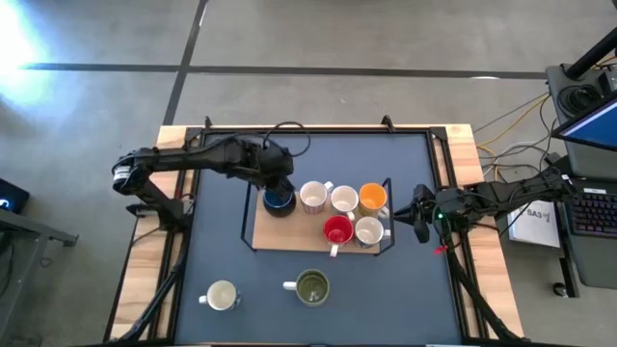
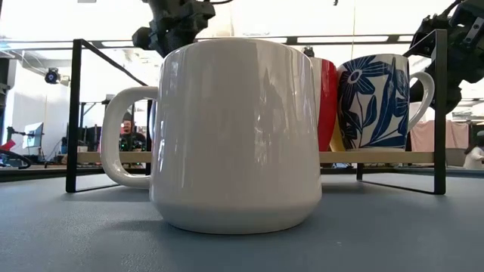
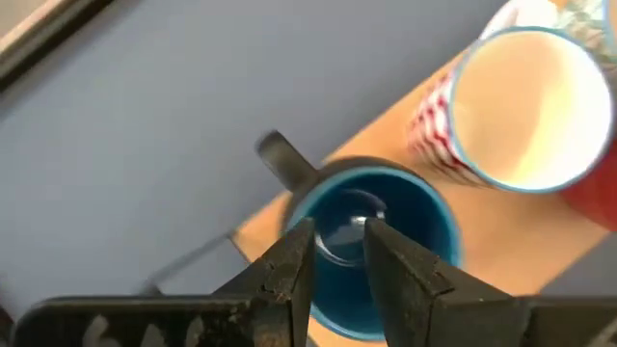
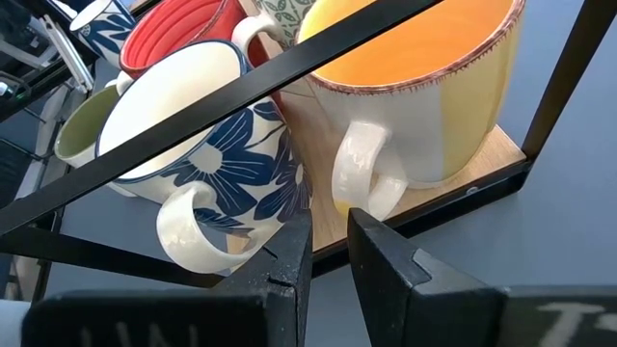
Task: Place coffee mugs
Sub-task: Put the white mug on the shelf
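Note:
A wooden rack [image 1: 289, 241] with a black frame carries six mugs: dark blue [image 1: 278, 200], white with red markings [image 1: 313, 197], white [image 1: 344, 200], orange [image 1: 373, 198], red [image 1: 337, 229] and blue-flowered white [image 1: 368, 230]. A cream mug [image 1: 222, 295] and an olive green mug [image 1: 311, 287] stand on the table nearer me. My left gripper [image 3: 337, 236] hovers over the dark blue mug [image 3: 405, 222], fingers a narrow gap apart above its opening. My right gripper [image 4: 326, 226] waits beside the rack's right end, narrowly open, facing the orange mug [image 4: 424, 106].
The rack's black frame bars [image 4: 289, 67] cross in front of my right gripper. In the low view a cream mug [image 2: 234, 136] fills the foreground, with the red mug [image 2: 327, 102] and the flowered mug [image 2: 374, 102] behind it. Bare dark table lies left of the rack [image 1: 212, 241].

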Controlling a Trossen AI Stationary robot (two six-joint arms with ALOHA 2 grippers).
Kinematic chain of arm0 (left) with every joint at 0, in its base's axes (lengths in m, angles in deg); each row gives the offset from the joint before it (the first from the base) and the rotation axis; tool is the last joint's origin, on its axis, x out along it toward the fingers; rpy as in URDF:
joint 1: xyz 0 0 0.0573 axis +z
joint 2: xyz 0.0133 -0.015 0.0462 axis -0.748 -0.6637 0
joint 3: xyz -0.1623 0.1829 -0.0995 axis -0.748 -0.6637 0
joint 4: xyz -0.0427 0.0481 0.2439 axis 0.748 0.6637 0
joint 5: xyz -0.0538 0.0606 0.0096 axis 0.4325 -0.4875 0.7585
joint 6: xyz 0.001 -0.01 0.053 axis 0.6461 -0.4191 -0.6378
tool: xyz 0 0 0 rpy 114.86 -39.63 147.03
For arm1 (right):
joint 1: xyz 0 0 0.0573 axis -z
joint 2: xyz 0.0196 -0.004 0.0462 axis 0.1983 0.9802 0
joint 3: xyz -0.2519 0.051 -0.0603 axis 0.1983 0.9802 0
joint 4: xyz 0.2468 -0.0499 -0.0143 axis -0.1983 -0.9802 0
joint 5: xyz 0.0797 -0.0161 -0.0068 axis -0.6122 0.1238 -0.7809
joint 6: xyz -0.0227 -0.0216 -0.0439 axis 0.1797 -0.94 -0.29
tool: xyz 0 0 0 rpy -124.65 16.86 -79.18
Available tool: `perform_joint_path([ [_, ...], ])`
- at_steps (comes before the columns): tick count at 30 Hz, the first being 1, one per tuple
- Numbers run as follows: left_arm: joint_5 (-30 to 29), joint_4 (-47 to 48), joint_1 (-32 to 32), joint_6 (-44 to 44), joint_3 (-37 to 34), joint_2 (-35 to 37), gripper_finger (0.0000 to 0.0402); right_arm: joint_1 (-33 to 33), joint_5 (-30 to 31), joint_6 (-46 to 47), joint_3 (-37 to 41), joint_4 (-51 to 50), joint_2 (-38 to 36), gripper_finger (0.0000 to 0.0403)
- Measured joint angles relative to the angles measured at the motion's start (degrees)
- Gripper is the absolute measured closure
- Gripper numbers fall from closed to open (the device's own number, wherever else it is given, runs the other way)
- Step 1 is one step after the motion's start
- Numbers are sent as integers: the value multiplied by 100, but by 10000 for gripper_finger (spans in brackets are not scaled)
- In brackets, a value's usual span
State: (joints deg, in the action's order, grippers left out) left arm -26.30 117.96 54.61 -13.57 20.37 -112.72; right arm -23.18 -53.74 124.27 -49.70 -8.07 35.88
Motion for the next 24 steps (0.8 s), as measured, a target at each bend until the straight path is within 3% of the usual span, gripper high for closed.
perform_joint_path([
  [6,-4,-162,-488,1029,0,95,325,0,0,0,0,2,0,344],
  [11,0,-604,-1003,1130,0,124,325,1,0,0,0,0,0,344],
  [14,99,-915,-1326,589,-1,126,325,0,0,0,0,0,0,344],
  [24,1620,-1457,-2053,-1537,-198,104,326,0,0,0,0,0,0,344],
])
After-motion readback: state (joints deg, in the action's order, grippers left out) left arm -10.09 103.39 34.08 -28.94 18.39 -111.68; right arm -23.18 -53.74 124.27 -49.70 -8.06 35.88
